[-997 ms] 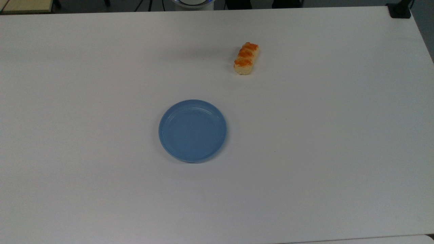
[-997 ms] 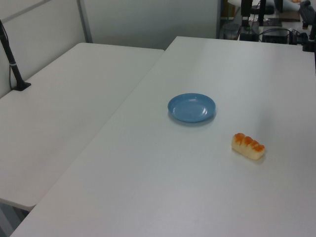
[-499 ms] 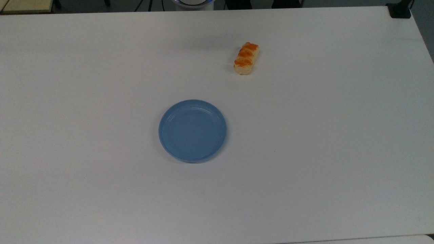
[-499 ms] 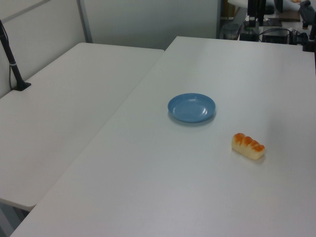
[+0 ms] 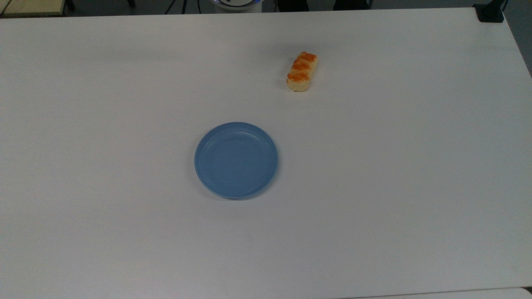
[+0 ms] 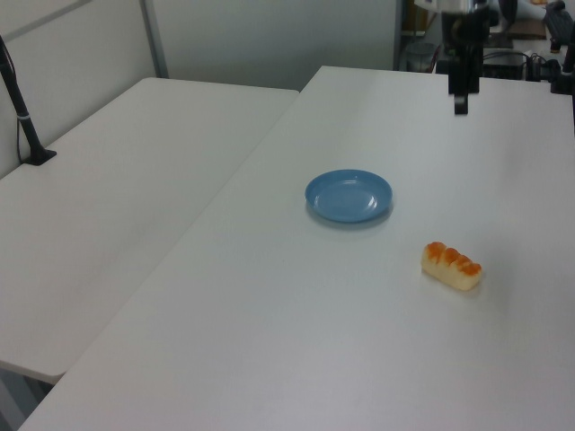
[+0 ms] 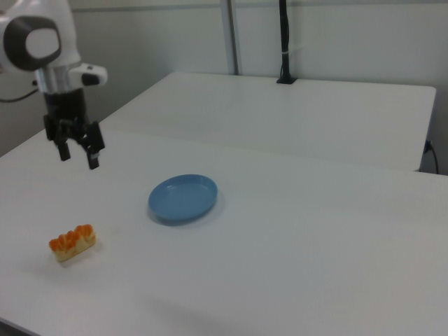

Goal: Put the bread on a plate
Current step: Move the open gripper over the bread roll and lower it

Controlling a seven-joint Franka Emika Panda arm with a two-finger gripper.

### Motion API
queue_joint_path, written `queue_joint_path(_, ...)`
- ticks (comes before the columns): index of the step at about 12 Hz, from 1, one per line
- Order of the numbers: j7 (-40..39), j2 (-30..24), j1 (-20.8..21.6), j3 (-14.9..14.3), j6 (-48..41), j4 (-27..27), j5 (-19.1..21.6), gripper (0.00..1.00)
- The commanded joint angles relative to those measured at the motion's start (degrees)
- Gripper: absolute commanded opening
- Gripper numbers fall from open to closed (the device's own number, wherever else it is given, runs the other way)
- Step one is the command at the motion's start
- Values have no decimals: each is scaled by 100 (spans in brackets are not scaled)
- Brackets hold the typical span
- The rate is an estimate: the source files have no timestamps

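The bread [image 5: 302, 72] lies flat on the white table [image 5: 395, 174], near the table's far edge in the top view and somewhat toward the top view's right, its glazed bumps facing up. The blue plate [image 5: 236, 160] sits close to the middle of the table, well apart from the bread and holding nothing. In the right view the gripper [image 7: 78, 157] hangs in the air above the table, higher than the bread [image 7: 72, 242] and apart from it, pointing down, with its two fingers spread and nothing between them. In the left view the gripper [image 6: 461, 101] shows above the table's far end, beyond the plate [image 6: 349, 196] and the bread [image 6: 451, 266].
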Motion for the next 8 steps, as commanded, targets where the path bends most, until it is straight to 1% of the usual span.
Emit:
queue_joint_path(1,979,-461,-141,784,1316,-1447,94,100)
queue_joint_path(2,1269,-461,-141,934,1686,-1703,94,100)
queue_joint_path(3,1655,-391,-141,1014,1951,-1880,103,100)
queue_joint_path(4,2007,-260,-98,1023,2171,-1977,112,100)
queue_joint_path(5,2315,-102,-80,1032,2373,-2030,138,100)
queue_joint_path(6,2596,99,-71,1041,2558,-2031,321,100)
queue_joint_path(7,2773,258,-62,1059,2725,-2031,453,100)
queue_joint_path(8,2923,390,-62,1128,2857,-2048,480,100)
